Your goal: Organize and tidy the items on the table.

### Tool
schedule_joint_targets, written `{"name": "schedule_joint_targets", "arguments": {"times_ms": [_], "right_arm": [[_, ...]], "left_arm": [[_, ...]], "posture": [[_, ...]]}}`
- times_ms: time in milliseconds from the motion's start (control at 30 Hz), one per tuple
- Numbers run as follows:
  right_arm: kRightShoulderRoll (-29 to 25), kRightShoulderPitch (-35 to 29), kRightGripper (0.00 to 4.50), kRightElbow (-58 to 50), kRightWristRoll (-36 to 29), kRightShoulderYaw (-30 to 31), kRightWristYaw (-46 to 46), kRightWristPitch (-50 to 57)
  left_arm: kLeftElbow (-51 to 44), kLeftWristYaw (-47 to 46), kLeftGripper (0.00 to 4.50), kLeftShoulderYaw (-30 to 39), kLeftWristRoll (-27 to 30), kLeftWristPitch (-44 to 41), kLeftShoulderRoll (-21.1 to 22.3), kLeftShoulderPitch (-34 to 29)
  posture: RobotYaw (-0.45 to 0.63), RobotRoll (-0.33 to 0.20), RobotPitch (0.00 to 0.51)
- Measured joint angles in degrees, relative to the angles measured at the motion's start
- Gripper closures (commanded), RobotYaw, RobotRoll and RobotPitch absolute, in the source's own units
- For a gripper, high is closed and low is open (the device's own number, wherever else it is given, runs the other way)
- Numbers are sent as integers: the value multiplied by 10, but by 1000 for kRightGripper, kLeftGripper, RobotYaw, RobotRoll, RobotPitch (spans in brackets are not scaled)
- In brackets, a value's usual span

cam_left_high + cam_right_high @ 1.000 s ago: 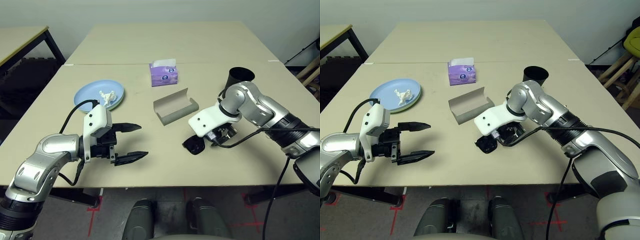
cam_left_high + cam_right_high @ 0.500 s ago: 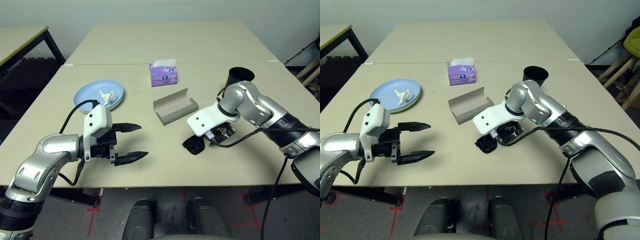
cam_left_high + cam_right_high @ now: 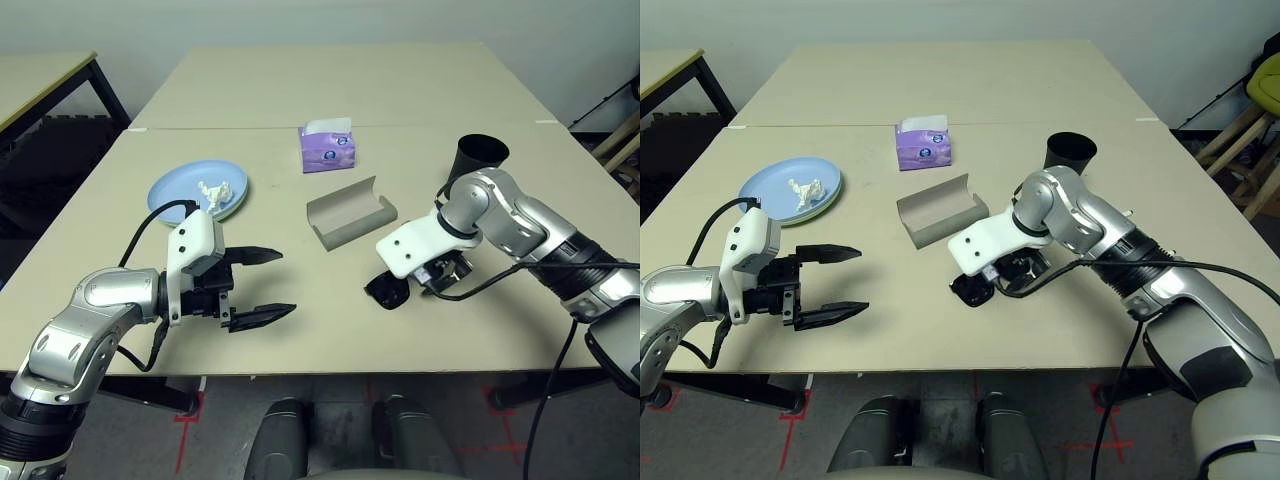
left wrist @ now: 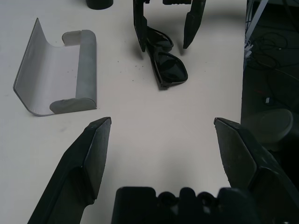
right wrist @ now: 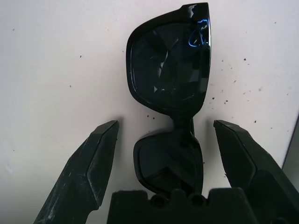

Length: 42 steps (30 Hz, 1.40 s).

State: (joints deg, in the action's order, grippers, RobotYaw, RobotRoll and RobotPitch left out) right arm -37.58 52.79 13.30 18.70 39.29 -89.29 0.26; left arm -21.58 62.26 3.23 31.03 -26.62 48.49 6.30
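Observation:
Black sunglasses (image 5: 170, 88) lie folded on the table (image 3: 300, 330) at front right. My right gripper (image 5: 166, 126) is open and straddles one lens, its fingertips (image 5: 100, 144) apart from the frame. In the head view its white wrist housing covers the right gripper (image 3: 430, 275), and the sunglasses (image 3: 388, 292) stick out beside it. The grey glasses case (image 3: 350, 212) lies open at the centre. A light blue plate (image 3: 175, 195) at the left holds a crumpled white paper wad (image 3: 212, 190). A black cup (image 3: 480, 158) stands behind my right arm. My left gripper (image 3: 283, 282) hovers open at front left, holding nothing.
A purple tissue box (image 3: 327, 148) stands behind the case near the table's seam. A separate black-framed table (image 3: 40, 85) is at the far left. A chair (image 3: 1265, 100) is off the table's right side.
My right arm has stayed in place over the sunglasses. The left arm has not moved.

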Motion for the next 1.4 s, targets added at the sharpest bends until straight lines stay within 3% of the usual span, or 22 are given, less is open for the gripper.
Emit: {"name": "schedule_joint_targets", "arguments": {"times_ms": [333,700,800,1133,1400], "right_arm": [[0,0,4467,0,0,-20,9,-3],[3,1,4467,1,0,-24,9,-2],[3,1,3786,1,0,-25,9,1],[3,0,134,1,0,-25,8,6],[3,-4,60,-5,0,-25,8,6]], "left_arm": [[0,1,0,0,0,0,0,-1],[0,3,0,0,0,0,0,-1],[0,3,0,0,0,0,0,-1],[0,3,0,-6,0,0,0,-1],[0,0,0,-11,0,0,0,-1]], "posture": [[78,0,75],[75,0,78],[75,0,79],[76,0,82],[81,0,83]]}}
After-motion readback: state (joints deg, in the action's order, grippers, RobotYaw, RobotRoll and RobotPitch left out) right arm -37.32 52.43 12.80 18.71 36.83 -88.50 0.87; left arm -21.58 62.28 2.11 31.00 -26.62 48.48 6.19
